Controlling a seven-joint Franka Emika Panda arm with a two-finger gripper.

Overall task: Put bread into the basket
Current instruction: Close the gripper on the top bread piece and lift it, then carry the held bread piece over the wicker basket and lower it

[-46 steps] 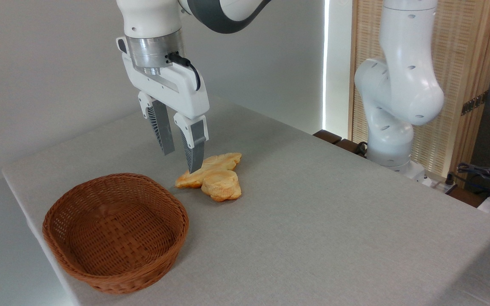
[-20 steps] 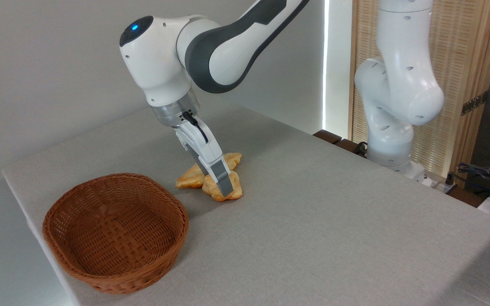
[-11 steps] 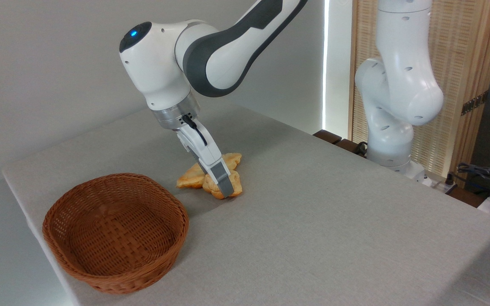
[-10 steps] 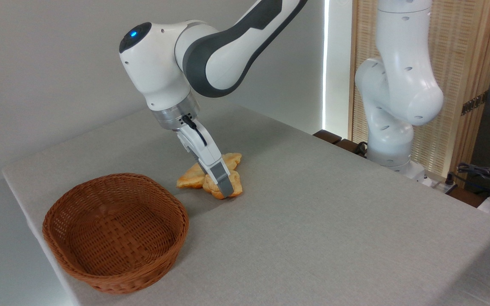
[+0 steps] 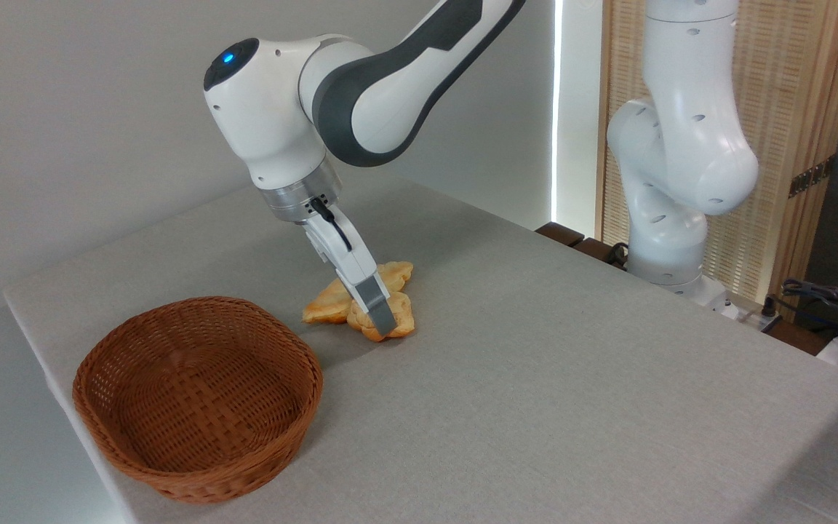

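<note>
End effector (image 5: 381, 326) now down at the bread (image 5: 398, 325) (grip unclear) on grey-clothed table (image 5: 535, 378), basket (image 5: 197, 397) beside.

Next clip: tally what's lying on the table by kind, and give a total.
Baskets: 1, the wicker basket.
Bread pieces: 2, the bun at the gripper and the flat pastry touching it.
Total: 3.
</note>
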